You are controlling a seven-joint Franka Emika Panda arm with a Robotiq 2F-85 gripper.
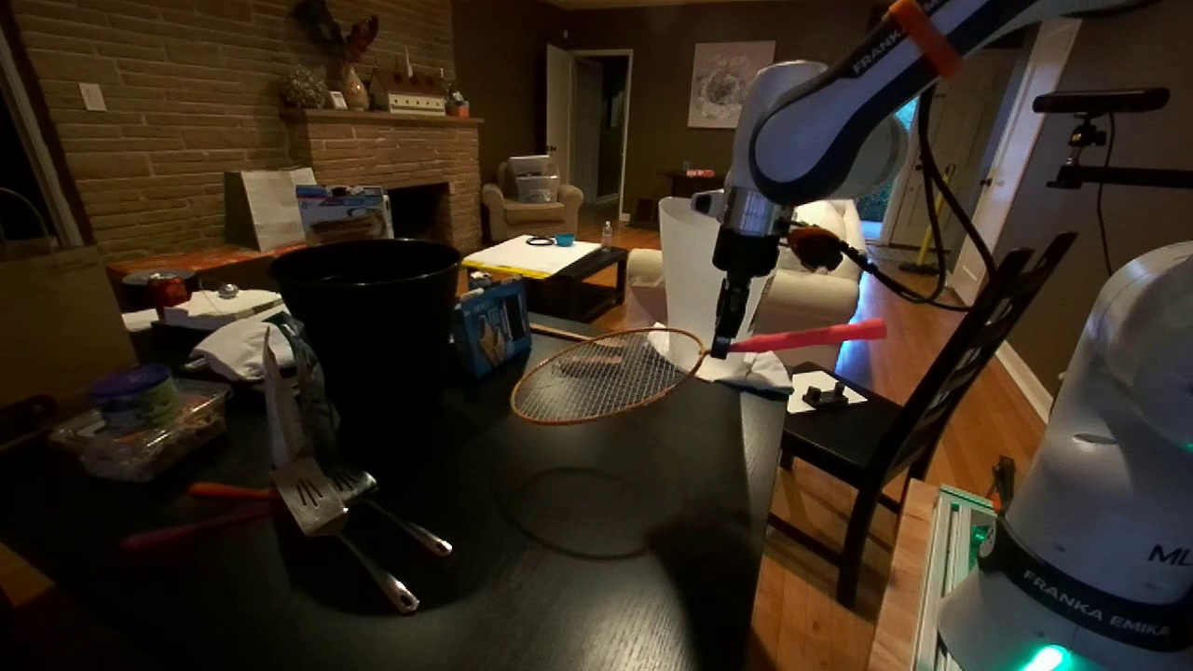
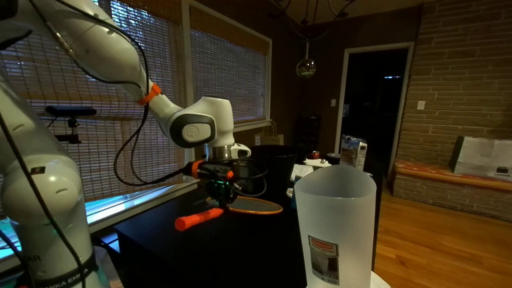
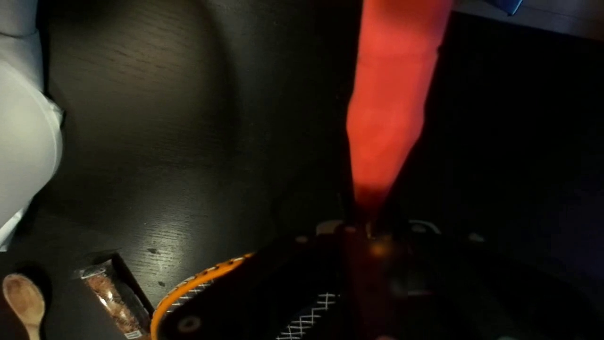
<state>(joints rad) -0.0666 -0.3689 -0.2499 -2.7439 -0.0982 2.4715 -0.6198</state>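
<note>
The orange-framed badminton racket (image 1: 620, 377) with white strings hangs in the air over the black wood-grained table (image 1: 643, 596), its head and red handle (image 2: 199, 219) sticking out on opposite sides of your black two-fingered gripper (image 1: 722, 343). Your pincer is pinching the racket at its neck, between handle and frame.

In an exterior view you see the head's round shadow (image 1: 596, 511) on the tabletop, apart from the racket itself. The wrist view gives you the handle up close but only a slice of the frame — the gripper covers much of the rest. It also shows you a brown wooden spoon (image 3: 23, 300) and a narrow clear-wrapped brown packet (image 3: 115, 302), the packet near the frame.

In an exterior view, two silver metal spatulas (image 1: 322, 514) lie near a round black bin (image 1: 368, 321), with a blue printed box (image 1: 491, 326) just beside it. A tall frosted plastic bin (image 2: 344, 216) stands in the foreground of an exterior view and blocks part of the table from you.

The tabletop gleams faintly, and a black wooden chair (image 1: 867, 438) stands by it. Beyond — a tan stone wall (image 1: 196, 140), woven window blinds (image 2: 228, 72) and a wooden floor (image 2: 424, 248).
</note>
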